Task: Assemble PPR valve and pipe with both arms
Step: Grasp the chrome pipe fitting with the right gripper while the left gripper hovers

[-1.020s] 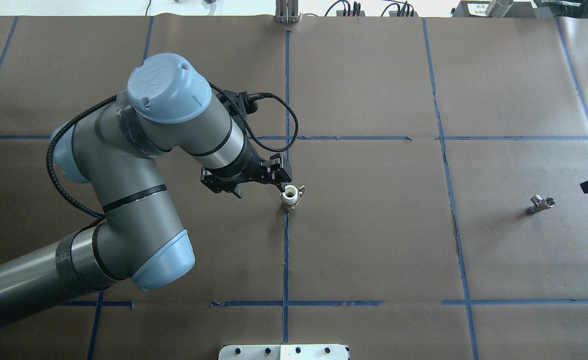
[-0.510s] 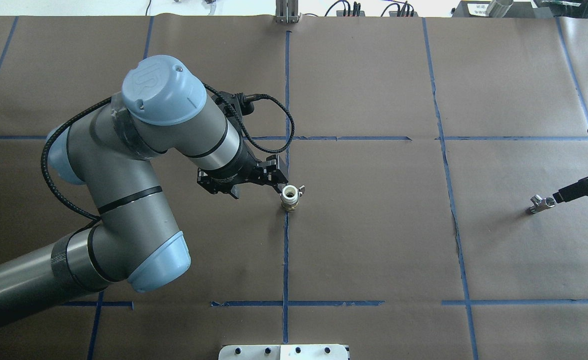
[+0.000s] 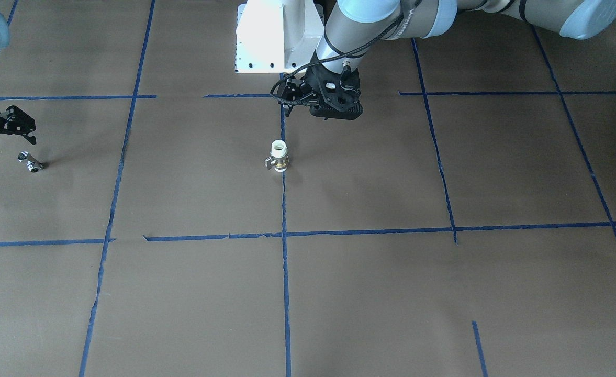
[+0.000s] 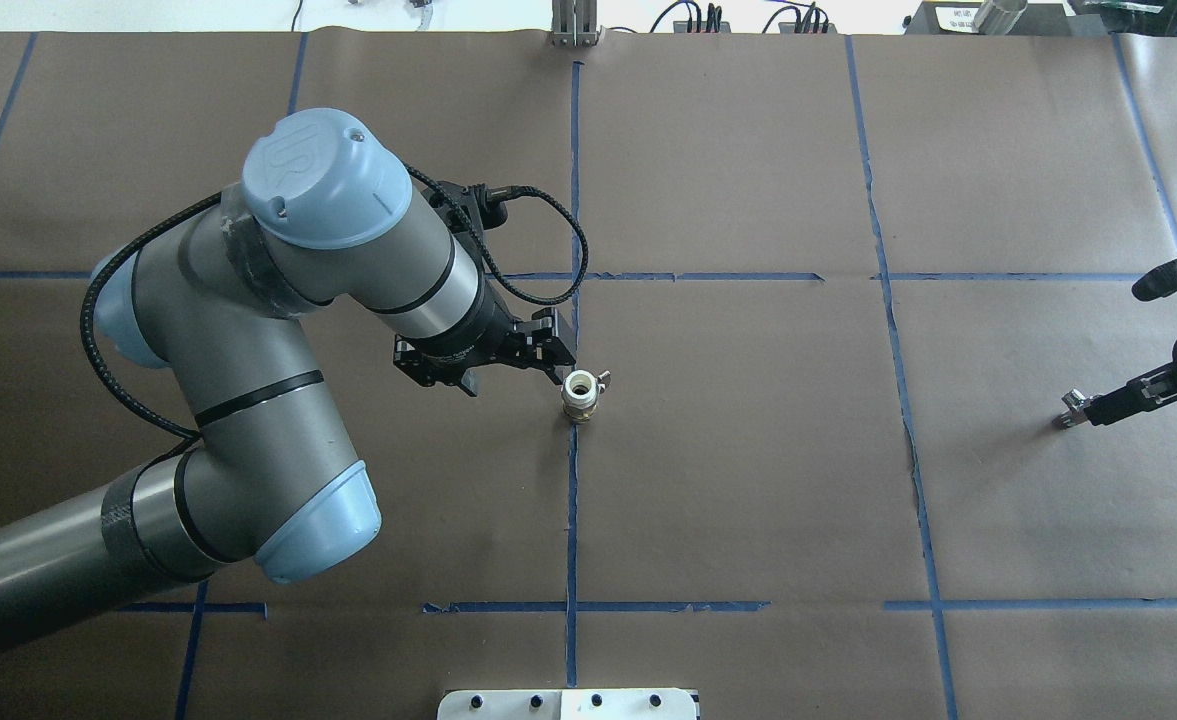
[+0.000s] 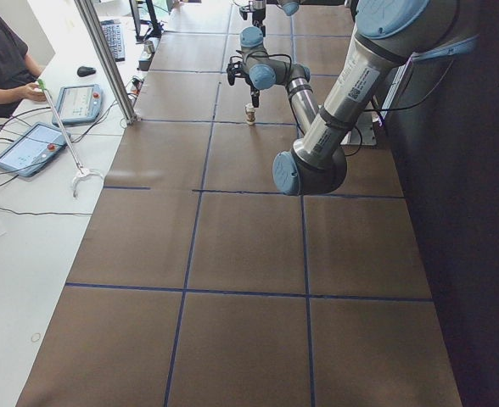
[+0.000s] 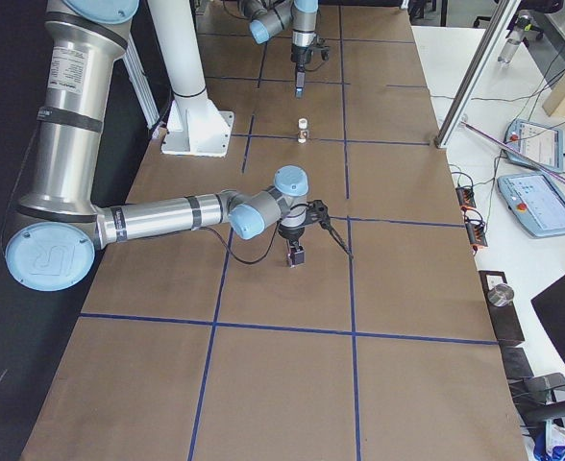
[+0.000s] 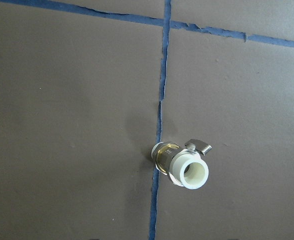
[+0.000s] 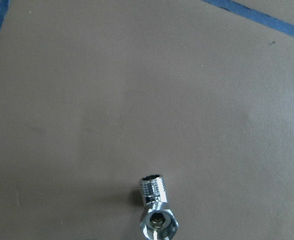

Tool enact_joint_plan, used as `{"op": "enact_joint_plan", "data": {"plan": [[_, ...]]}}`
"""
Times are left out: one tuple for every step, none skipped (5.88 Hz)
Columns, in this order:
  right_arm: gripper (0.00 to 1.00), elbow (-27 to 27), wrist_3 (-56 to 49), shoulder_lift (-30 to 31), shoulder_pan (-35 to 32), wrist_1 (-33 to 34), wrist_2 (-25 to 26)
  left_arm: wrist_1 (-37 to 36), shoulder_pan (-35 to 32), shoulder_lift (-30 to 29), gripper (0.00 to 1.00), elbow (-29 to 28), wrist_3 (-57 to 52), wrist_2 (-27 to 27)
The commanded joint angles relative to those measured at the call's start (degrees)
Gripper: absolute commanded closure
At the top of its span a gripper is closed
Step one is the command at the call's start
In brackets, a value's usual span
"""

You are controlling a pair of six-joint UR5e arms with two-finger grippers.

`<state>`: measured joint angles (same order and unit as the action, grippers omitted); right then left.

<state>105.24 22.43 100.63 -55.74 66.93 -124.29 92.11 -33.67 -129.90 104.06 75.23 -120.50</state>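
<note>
The PPR valve (image 4: 580, 393) stands upright on the brown table at its middle, white end up, its lever to the side; it also shows in the front view (image 3: 279, 156) and the left wrist view (image 7: 184, 167). My left gripper (image 4: 554, 350) hovers close beside it, open and empty. The pipe (image 4: 1075, 408), a small silver fitting, lies at the table's right and shows in the front view (image 3: 30, 162) and the right wrist view (image 8: 156, 210). My right gripper (image 4: 1118, 350) is wide open above it, one finger (image 4: 1133, 397) next to the pipe.
The white pedestal base (image 3: 271, 36) stands at the robot's edge of the table. Blue tape lines (image 4: 573, 500) divide the brown cover. An operator (image 5: 3, 51) sits at a side desk with tablets (image 5: 29, 148). An aluminium post (image 5: 105, 59) stands at the table's far edge.
My right gripper has come in from the right edge and now reaches the pipe. My left arm has barely moved and stays by the valve.
</note>
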Motion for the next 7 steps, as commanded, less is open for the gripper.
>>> {"op": "enact_joint_plan", "data": {"plan": [[0.02, -1.88, 0.16, -1.83, 1.24, -0.05, 0.1, 0.0, 0.01, 0.0, 0.11, 0.0, 0.0, 0.0], [0.04, -2.67, -0.1, -2.1, 1.34, -0.05, 0.1, 0.0, 0.01, 0.09, 0.11, 0.0, 0.0, 0.0], [0.14, -2.94, 0.07, -2.02, 1.34, -0.05, 0.1, 0.0, 0.01, 0.09, 0.11, 0.0, 0.0, 0.0], [0.27, -3.03, 0.24, -2.02, 1.34, 0.04, 0.01, 0.0, 0.01, 0.09, 0.11, 0.0, -0.09, 0.0], [0.44, -3.03, 0.25, -2.02, 1.34, 0.04, 0.01, 0.0, 0.01, 0.09, 0.11, 0.0, -0.09, 0.0], [0.88, -3.03, 0.42, -2.02, 1.34, 0.13, -0.07, 0.0, -0.08, 0.09, 0.11, 0.0, -0.09, 0.0], [1.0, -2.42, 0.51, -2.02, 1.34, 0.04, -0.16, 0.0, 0.01, 0.09, 0.11, 0.0, -0.09, 0.0]]}}
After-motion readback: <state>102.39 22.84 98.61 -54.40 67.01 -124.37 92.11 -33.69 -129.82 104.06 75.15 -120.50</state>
